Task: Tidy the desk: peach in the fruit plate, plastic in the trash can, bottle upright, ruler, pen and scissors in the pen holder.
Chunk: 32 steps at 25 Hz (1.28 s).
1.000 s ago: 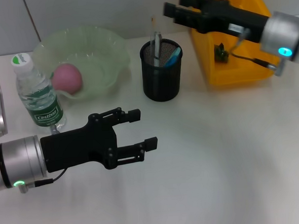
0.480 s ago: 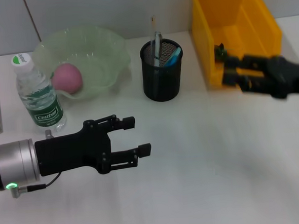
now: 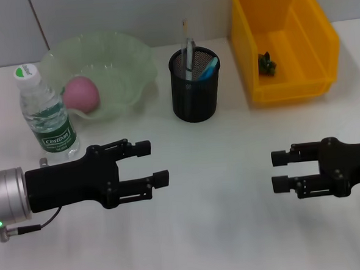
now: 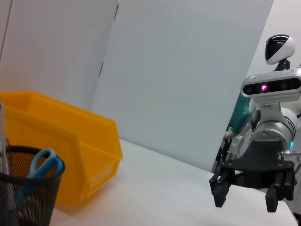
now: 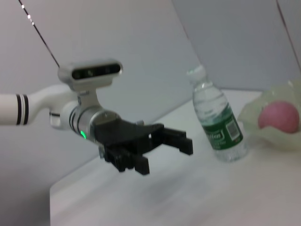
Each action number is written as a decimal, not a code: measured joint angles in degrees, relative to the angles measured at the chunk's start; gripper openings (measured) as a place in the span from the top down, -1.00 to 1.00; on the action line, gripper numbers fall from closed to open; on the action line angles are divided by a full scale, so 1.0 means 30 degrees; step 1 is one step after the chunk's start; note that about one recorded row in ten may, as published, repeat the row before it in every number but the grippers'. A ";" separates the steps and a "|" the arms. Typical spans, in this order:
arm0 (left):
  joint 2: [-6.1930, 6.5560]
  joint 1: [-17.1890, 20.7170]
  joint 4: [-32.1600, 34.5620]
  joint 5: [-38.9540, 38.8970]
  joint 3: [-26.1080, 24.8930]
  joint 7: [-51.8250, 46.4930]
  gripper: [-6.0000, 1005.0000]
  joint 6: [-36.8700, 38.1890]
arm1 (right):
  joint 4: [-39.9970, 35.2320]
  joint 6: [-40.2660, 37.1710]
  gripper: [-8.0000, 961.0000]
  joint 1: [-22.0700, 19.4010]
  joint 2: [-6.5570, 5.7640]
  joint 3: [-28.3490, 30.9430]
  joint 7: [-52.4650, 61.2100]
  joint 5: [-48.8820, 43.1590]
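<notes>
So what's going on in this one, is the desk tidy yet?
It looks tidied. The peach sits in the fruit plate, the bottle stands upright beside it, the scissors and a pen are in the pen holder, and a small dark scrap lies in the yellow trash can. The left gripper and right gripper hover empty over the table, fingers open.

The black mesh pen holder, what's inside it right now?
Inside the pen holder: blue-handled scissors, a pen and a thin ruler standing upright. Their lower ends are hidden by the mesh wall.
</notes>
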 joint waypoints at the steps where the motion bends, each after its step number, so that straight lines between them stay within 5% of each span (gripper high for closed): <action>1: 0.0053 -0.0016 -0.0066 0.0080 0.0028 -0.0079 -0.58 0.0023 | -0.0139 0.0050 -0.41 -0.0057 0.0038 0.0049 -0.0139 -0.0199; 32: -0.0333 -0.0093 -0.0119 0.1453 0.0009 0.0183 -0.57 -0.0153 | -0.0137 0.1272 -0.41 0.0038 0.0635 0.0356 -0.1568 -0.0320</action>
